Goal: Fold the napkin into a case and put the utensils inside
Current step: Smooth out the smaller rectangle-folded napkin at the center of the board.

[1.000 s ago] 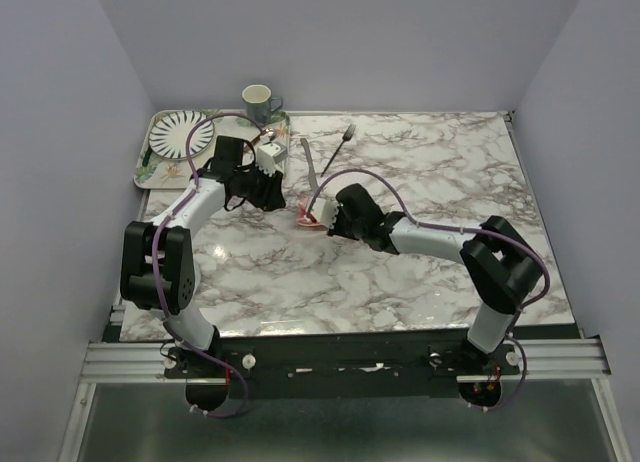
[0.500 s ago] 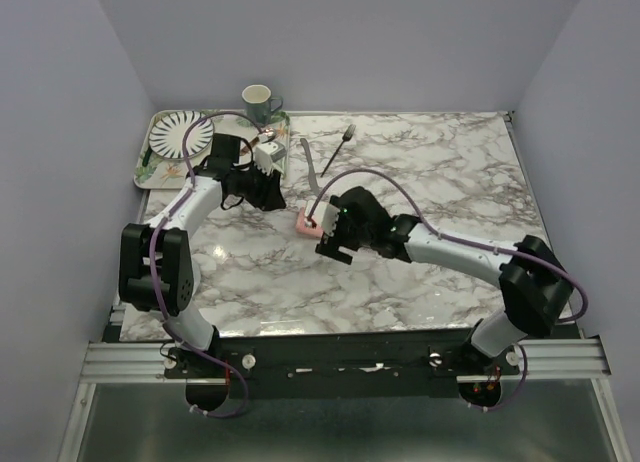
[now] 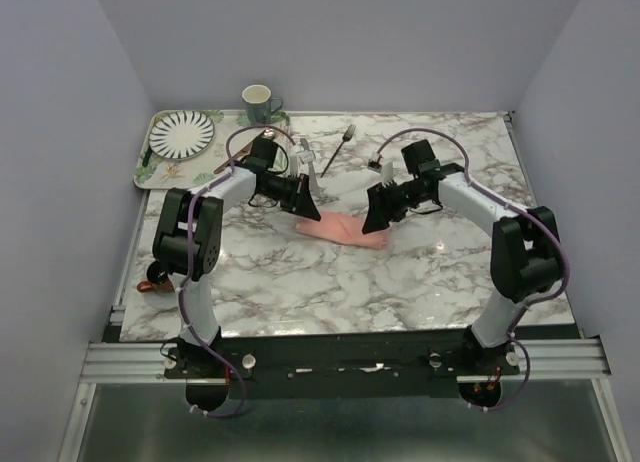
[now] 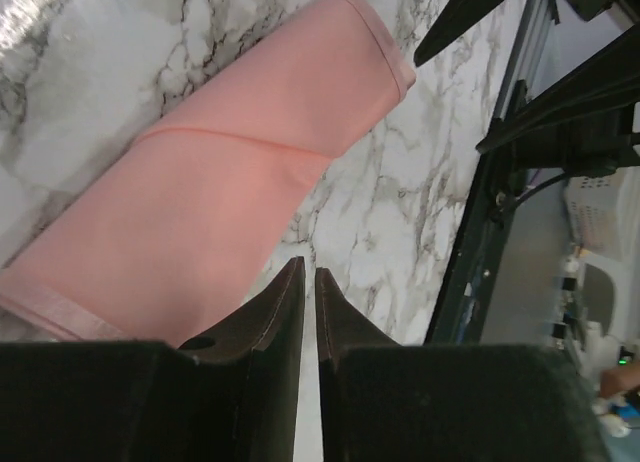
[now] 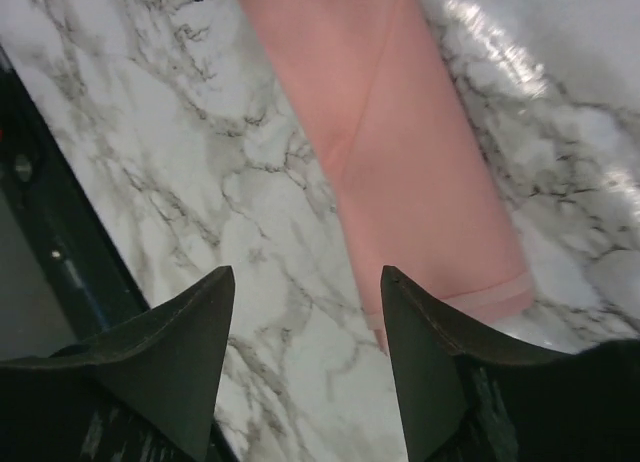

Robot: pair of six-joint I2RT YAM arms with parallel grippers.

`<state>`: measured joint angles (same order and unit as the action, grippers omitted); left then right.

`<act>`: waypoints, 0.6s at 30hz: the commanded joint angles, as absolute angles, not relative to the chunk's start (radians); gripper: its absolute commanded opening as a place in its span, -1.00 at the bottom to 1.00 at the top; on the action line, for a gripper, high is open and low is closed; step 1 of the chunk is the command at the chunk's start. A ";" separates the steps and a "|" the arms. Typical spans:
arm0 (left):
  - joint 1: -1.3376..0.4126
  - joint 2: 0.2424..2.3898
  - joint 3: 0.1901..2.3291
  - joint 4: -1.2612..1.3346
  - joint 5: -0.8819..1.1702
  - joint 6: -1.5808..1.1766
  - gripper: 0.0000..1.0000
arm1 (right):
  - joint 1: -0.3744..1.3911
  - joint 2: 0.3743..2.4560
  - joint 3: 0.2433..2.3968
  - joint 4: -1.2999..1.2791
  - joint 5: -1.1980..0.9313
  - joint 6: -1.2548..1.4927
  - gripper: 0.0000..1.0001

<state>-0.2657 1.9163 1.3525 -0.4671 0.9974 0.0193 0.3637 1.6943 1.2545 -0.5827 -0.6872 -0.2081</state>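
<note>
The salmon-pink napkin (image 3: 345,229) lies flat on the marble as a long folded strip, the case. It also shows in the left wrist view (image 4: 230,182) and the right wrist view (image 5: 400,152). My left gripper (image 3: 311,208) hovers at the strip's left end; its jaws (image 4: 309,272) are all but shut with only a thin slit and nothing in it. My right gripper (image 3: 377,215) stands open at the strip's right end, over its edge. The fork (image 3: 337,149) lies at the back centre. The knife (image 3: 304,145) lies left of it, partly hidden by my left gripper.
A patterned tray (image 3: 148,168) at the back left carries the striped plate (image 3: 181,133). A green-and-white mug (image 3: 259,102) stands behind it. Grey walls close in the table on three sides.
The napkin, mostly hidden under my right gripper a second ago, now shows as a long strip. My right gripper let go and swung right. My left gripper came to the centre and narrowed.
</note>
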 commanded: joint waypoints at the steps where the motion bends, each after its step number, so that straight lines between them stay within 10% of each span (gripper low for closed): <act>1: -0.270 1.986 1.313 -0.419 1.132 -0.170 -0.59 | 0.347 1.815 1.241 -0.684 -0.923 -0.127 0.27; 18: -0.256 2.174 1.388 -0.526 1.097 -0.097 -0.49 | 0.322 1.988 1.308 -0.797 -0.986 -0.178 0.25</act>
